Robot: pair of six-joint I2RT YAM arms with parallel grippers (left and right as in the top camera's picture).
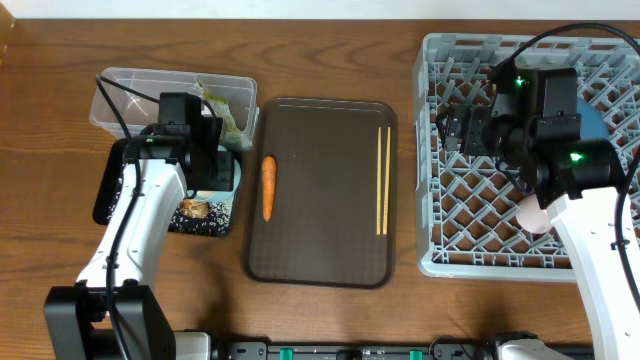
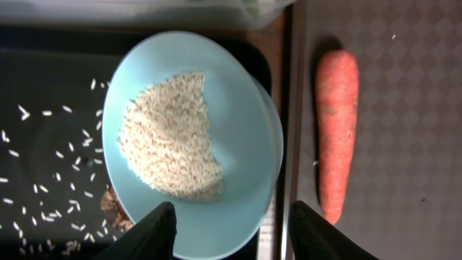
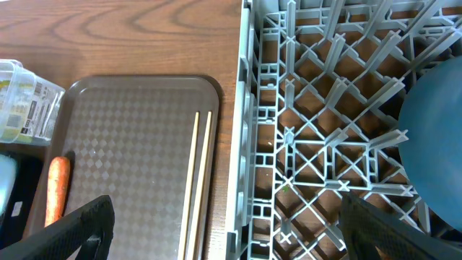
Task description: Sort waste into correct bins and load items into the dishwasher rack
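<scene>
My left gripper (image 1: 215,165) (image 2: 231,235) is part open at the small light blue cup (image 2: 238,94), which holds a heap of white rice (image 2: 170,137) and is tilted over the black tray (image 1: 108,195) (image 2: 50,79). Loose rice grains (image 2: 50,180) and a brown food lump (image 1: 195,208) (image 2: 112,206) lie in that tray. An orange carrot (image 1: 267,187) (image 2: 337,130) (image 3: 56,188) and the wooden chopsticks (image 1: 382,180) (image 3: 198,180) lie on the brown serving tray (image 1: 320,250). My right gripper (image 1: 455,130) (image 3: 242,231) is open and empty over the left wall of the grey rack (image 1: 440,200) (image 3: 249,108). The blue plate (image 1: 600,125) (image 3: 440,137) is in the rack.
The clear tub (image 1: 130,90) (image 3: 22,101) stands behind the black tray with a yellow-green wrapper (image 1: 225,105) inside. A pale pink rounded thing (image 1: 532,212) shows in the rack, mostly hidden under my right arm. Bare wood table surrounds everything.
</scene>
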